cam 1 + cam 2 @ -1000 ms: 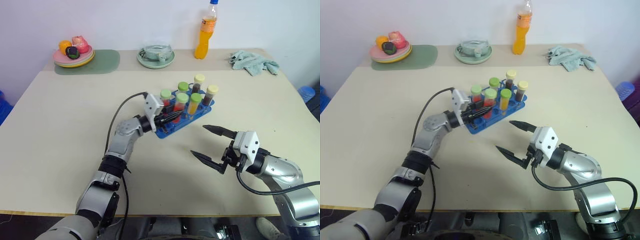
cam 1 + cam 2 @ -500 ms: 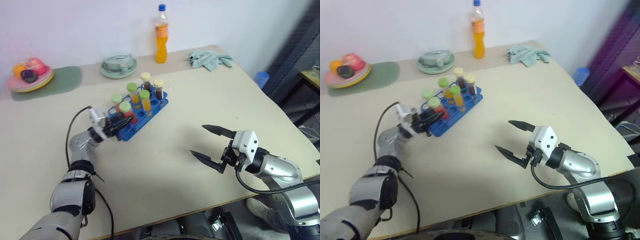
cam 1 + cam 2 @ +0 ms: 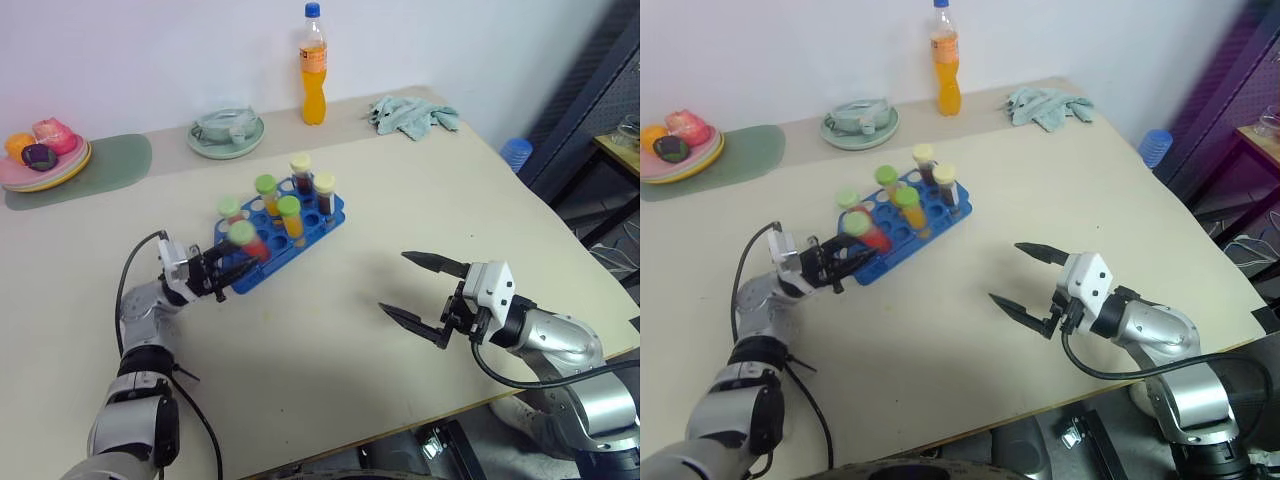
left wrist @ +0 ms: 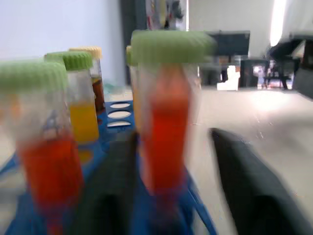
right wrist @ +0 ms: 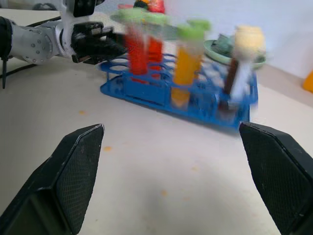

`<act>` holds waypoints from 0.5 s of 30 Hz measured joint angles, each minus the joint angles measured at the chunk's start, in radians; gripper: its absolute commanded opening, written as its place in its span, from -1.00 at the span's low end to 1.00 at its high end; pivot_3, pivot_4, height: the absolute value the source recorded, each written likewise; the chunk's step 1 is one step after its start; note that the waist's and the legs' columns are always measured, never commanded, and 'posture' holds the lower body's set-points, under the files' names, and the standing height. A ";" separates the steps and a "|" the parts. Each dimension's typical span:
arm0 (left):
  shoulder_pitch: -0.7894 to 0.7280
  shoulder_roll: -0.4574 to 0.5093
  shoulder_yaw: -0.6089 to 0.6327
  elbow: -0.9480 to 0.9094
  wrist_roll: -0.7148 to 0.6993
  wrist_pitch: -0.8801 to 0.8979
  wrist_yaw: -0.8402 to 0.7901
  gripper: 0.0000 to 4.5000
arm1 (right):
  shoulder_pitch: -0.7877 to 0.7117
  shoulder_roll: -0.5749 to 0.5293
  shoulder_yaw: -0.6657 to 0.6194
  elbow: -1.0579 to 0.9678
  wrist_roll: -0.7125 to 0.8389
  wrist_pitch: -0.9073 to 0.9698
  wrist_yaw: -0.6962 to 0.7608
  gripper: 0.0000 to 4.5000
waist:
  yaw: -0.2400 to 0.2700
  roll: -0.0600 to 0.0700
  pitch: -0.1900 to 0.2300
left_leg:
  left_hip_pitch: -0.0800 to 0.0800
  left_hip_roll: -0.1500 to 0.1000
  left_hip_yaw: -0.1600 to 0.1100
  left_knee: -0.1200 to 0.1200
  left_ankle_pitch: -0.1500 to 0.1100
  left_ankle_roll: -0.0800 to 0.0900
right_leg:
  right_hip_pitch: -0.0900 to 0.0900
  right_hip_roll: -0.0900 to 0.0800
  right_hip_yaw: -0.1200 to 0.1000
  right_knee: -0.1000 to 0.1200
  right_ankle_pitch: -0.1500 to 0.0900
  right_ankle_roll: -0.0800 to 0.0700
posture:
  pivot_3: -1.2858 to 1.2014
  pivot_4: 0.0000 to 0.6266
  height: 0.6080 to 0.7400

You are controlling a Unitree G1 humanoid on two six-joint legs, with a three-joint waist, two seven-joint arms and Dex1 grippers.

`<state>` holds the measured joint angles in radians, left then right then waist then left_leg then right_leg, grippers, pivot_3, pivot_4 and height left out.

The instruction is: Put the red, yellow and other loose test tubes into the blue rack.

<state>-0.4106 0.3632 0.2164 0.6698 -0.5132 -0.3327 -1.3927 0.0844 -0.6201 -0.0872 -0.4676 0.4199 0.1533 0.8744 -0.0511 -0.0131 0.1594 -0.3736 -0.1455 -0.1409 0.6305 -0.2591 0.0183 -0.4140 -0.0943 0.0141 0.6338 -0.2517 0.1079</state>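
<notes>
Six capped test tubes (image 3: 277,204) stand upright in the blue rack (image 3: 325,212), which sits near the middle of the tabletop (image 3: 400,190). The left tool (image 3: 232,270) is at the rack's near end, its fingers parted either side of a red, green-capped tube (image 4: 166,122), not pinching it. The right tool (image 3: 416,291) hovers well apart, jaws wide and empty.

Test tubes (image 3: 292,208) stand in the rack (image 3: 322,214), seemingly mid-table (image 3: 420,190), bottle (image 3: 314,66) behind.
</notes>
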 measured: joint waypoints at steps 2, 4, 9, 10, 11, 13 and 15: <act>-0.022 -0.001 -0.051 -0.270 0.000 0.187 0.166 0.37 | -0.014 -0.006 0.004 0.003 0.001 0.010 0.008 1.00 | 0.040 -0.009 0.006 | -0.014 0.001 -0.003 0.007 0.003 -0.004 | -0.011 0.004 -0.001 0.001 0.008 -0.001 | 0.03 -0.52 1.00; -0.077 0.021 -0.067 -0.491 -0.002 0.300 0.285 0.37 | -0.037 -0.006 0.004 0.003 0.008 0.011 0.013 1.00 | 0.062 -0.006 0.006 | -0.018 0.003 -0.002 0.015 0.002 -0.004 | -0.012 0.006 0.000 -0.001 0.015 -0.001 | 0.03 -0.52 1.00; -0.038 0.049 -0.069 -0.639 -0.017 0.423 0.402 0.37 | -0.030 -0.006 0.004 0.002 0.015 0.014 0.020 1.00 | 0.065 0.004 0.004 | -0.013 0.003 0.003 0.016 0.001 -0.002 | -0.007 0.007 0.004 -0.004 0.016 0.001 | 0.03 -0.52 1.00; -0.028 0.049 -0.069 -0.638 -0.017 0.438 0.414 0.37 | -0.029 -0.007 0.004 0.002 0.016 0.014 0.021 1.00 | 0.064 0.004 0.004 | -0.013 0.004 0.003 0.016 0.002 -0.003 | -0.007 0.008 0.004 -0.003 0.016 0.001 | 0.03 -0.52 1.00; -0.026 0.050 -0.069 -0.638 -0.017 0.450 0.424 0.37 | -0.029 -0.008 0.004 0.002 0.016 0.014 0.022 1.00 | 0.065 0.003 0.005 | -0.014 0.005 0.002 0.016 0.002 -0.004 | -0.008 0.008 0.004 -0.003 0.016 0.000 | 0.03 -0.52 1.00; -0.027 0.066 -0.065 -0.644 -0.018 0.462 0.444 0.37 | -0.029 -0.010 0.004 0.002 0.019 0.014 0.026 1.00 | 0.065 0.004 0.005 | -0.014 0.005 0.002 0.016 0.002 -0.004 | -0.008 0.009 0.004 -0.003 0.016 0.000 | 0.03 -0.52 1.00; -0.026 0.085 -0.048 -0.652 -0.018 0.473 0.468 0.37 | -0.026 -0.017 -0.001 0.002 0.026 0.016 0.030 1.00 | 0.064 0.004 0.005 | -0.015 0.005 0.003 0.016 0.002 -0.004 | -0.009 0.009 0.004 -0.003 0.016 0.000 | 0.03 -0.52 1.00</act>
<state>-0.4369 0.4487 0.1685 0.0177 -0.5316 0.1407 -0.9245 0.0585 -0.6368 -0.0877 -0.4655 0.4455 0.1691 0.9043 0.0128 -0.0096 0.1640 -0.3884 -0.1401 -0.1382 0.6461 -0.2569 0.0142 -0.4233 -0.0855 0.0180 0.6308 -0.2355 0.1077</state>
